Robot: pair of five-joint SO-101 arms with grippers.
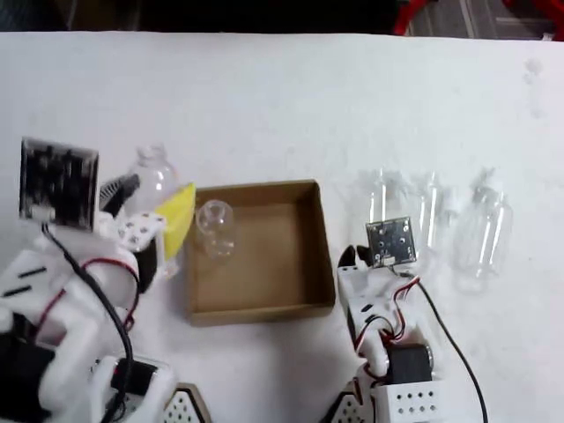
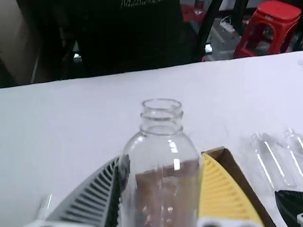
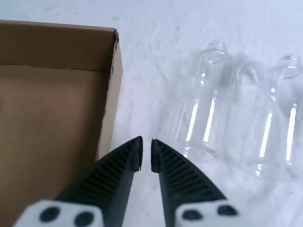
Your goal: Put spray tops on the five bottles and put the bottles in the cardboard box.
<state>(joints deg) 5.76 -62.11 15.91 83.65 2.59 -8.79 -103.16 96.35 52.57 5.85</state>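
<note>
My left gripper (image 1: 152, 196) is shut on a clear bottle (image 1: 155, 173) just left of the cardboard box (image 1: 304, 225). In the left wrist view the bottle (image 2: 161, 161) stands upright between the grey finger (image 2: 90, 203) and the yellow finger (image 2: 225, 194), its neck open with no top on it. Another clear bottle (image 1: 214, 227) sits inside the box by its left wall. My right gripper (image 3: 146, 153) is shut and holds nothing, low over the table beside the box's right wall (image 3: 111, 94). Two topless bottles (image 3: 206, 104) (image 3: 277, 118) lie just beyond it.
Three clear bottles (image 1: 383, 201) (image 1: 432, 210) (image 1: 485, 231) lie in a row right of the box. The right arm's base (image 1: 397, 370) and cable sit near the front edge. A red stool (image 2: 270, 23) stands beyond the table's far edge.
</note>
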